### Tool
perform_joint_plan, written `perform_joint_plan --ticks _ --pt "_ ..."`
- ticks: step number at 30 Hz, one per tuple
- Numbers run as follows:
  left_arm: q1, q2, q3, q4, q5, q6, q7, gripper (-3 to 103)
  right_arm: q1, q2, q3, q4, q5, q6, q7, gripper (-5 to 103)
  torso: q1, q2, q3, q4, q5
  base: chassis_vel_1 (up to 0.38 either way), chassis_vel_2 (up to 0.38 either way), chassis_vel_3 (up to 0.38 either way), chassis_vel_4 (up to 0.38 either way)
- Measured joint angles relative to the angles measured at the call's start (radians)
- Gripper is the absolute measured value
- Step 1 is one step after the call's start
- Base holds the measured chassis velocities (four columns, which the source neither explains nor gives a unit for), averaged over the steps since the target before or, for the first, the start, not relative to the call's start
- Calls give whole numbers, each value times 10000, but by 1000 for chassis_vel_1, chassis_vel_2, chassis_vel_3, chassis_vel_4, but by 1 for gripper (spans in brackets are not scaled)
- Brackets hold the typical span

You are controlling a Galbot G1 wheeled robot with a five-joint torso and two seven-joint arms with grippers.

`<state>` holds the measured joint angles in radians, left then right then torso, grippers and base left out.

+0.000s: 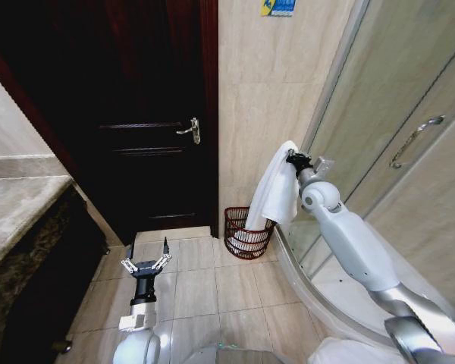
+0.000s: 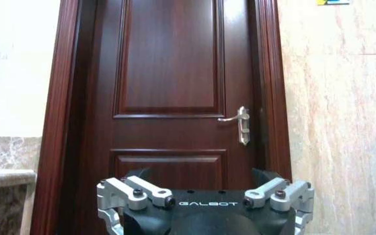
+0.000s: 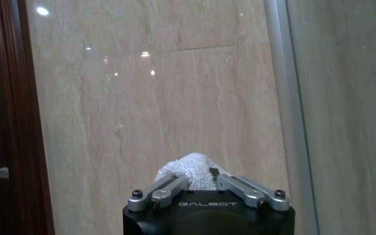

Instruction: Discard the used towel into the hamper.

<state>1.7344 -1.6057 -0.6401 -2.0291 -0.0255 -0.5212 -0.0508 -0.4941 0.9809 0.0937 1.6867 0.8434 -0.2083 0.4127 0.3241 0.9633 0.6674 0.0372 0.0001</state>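
R gripper pinches towel w/ tail dangling into hamper, release pending; L gripper idle, fingers wide.

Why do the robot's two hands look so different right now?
The right gripper is pinched shut on a white towel, while the left gripper is open and holds nothing. The right gripper is raised beside the shower glass, with the towel hanging down toward the hamper; the left gripper sits low over the floor tiles, facing the door. Both are the same black-and-silver kind.
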Motion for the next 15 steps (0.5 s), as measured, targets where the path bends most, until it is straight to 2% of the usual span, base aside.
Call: perform_joint_plan --ticks 15 --pt "-196 67 43 186 -59 12 209 100 -595 -235 258 378 -164 -14 11 3 -289 -645 -362 0 -2 0 0 0 0"
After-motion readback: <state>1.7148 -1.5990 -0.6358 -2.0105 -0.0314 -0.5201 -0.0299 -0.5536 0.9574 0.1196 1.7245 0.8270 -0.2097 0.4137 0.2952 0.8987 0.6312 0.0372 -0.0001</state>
